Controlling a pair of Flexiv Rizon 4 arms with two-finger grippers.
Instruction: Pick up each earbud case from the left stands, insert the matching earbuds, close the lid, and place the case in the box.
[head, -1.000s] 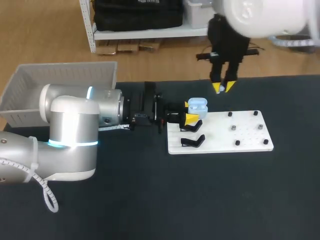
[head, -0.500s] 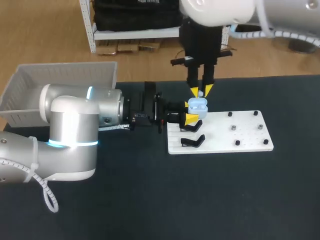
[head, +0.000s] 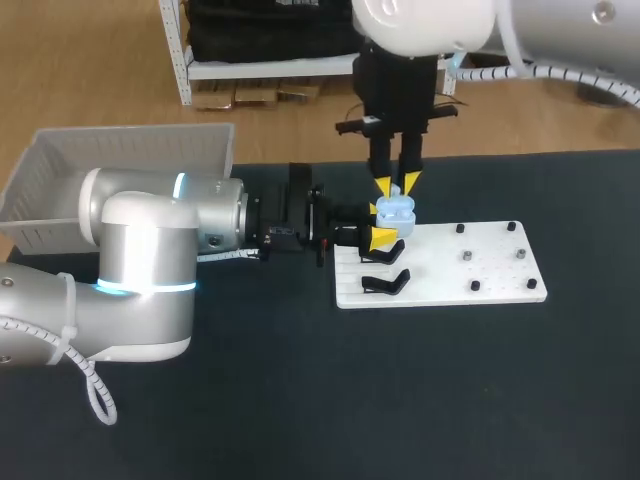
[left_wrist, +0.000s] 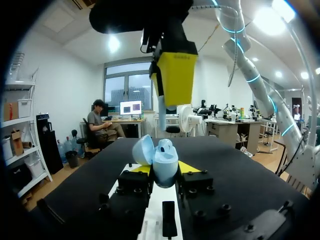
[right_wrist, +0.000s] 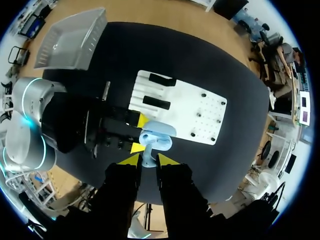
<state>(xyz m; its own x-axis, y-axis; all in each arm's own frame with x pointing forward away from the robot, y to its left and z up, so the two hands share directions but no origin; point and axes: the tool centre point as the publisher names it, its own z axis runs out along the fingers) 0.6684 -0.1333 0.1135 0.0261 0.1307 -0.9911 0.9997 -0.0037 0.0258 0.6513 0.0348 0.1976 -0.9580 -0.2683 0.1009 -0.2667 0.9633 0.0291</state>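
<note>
A light blue earbud case (head: 397, 211) with its lid open is held up in the air over the back edge of the white board's (head: 450, 280) left end, and my left gripper (head: 378, 224) is shut on it from both sides. The left wrist view shows the case (left_wrist: 165, 161) between the yellow fingertips (left_wrist: 188, 167), its lid (left_wrist: 142, 149) tipped back. Straight above it, pointing down, hangs my right gripper (head: 397, 185), shut on a small pale earbud (right_wrist: 148, 159) just over the case (right_wrist: 156, 137). The earbud's stem (left_wrist: 162, 114) hangs below the right gripper's yellow finger (left_wrist: 175, 75).
Two black stands (head: 385, 283) sit on the board's left part, several small black pegs (head: 467, 256) on its right part. A grey basket (head: 120, 170) stands at the table's back left corner. The dark tabletop in front of the board is bare.
My right arm has swung left from behind the board to directly over the open case, carrying the earbud. The left arm and the case have stayed put.
</note>
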